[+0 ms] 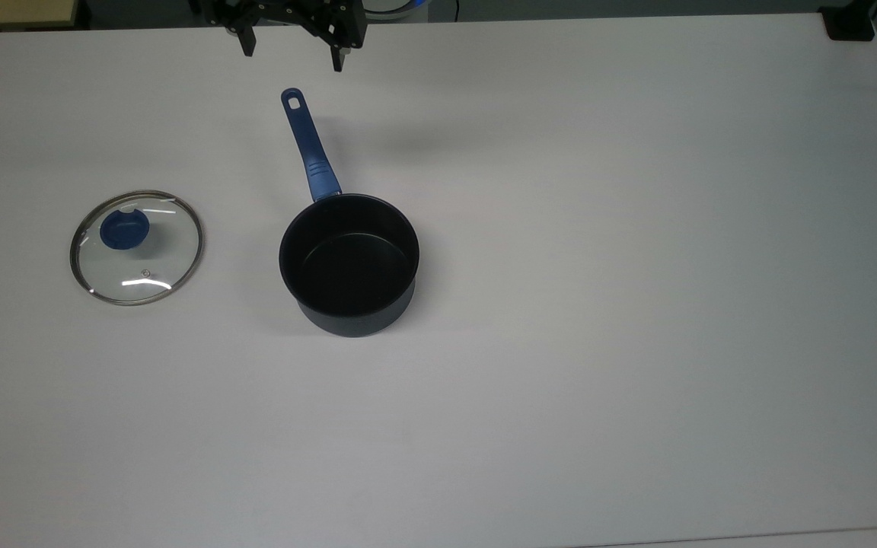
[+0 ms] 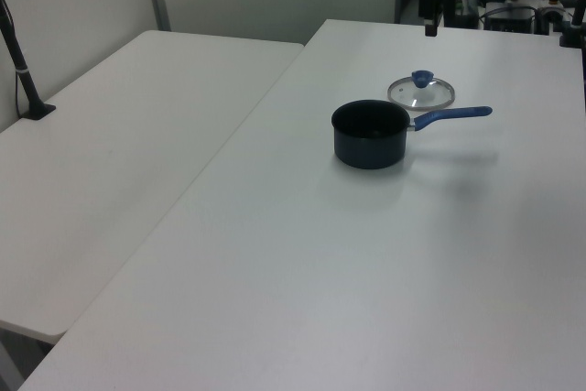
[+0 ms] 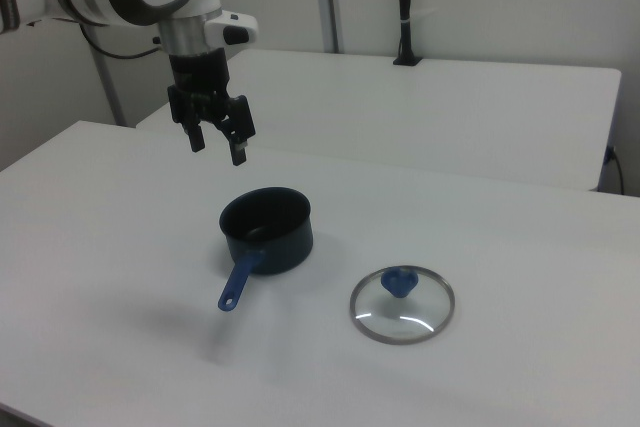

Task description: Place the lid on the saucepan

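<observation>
Your tool hangs in the air with its two fingers spread apart and nothing between them, above the counter and up from the saucepan. The saucepan stands upright and uncovered, its blue handle pointing toward the top view's upper edge. The lid lies flat on the counter, knob up, well apart from the saucepan on the top view's left.
</observation>
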`<state>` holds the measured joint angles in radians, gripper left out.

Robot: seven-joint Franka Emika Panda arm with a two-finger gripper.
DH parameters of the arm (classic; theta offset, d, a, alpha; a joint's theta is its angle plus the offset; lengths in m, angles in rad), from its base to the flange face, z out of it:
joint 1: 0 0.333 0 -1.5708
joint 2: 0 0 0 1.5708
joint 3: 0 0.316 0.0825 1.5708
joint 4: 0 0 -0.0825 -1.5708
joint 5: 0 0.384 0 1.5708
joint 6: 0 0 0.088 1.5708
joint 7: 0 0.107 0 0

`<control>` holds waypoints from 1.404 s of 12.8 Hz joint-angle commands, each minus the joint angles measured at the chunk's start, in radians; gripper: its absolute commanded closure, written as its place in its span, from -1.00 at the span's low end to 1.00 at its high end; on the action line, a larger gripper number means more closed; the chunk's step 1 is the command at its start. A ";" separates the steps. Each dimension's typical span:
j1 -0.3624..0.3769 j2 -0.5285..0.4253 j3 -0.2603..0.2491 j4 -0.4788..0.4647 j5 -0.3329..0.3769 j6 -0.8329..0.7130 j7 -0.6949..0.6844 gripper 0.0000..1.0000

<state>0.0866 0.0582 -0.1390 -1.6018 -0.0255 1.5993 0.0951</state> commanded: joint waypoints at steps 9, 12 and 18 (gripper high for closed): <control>-0.013 -0.026 -0.008 -0.006 -0.001 0.001 -0.025 -1.00; -0.016 -0.014 -0.011 0.011 -0.001 0.007 -0.028 -1.00; -0.076 0.080 -0.086 0.017 0.009 0.114 -0.136 -1.00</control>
<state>0.0331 0.0885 -0.2024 -1.5939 -0.0252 1.6509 0.0031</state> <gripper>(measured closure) 0.000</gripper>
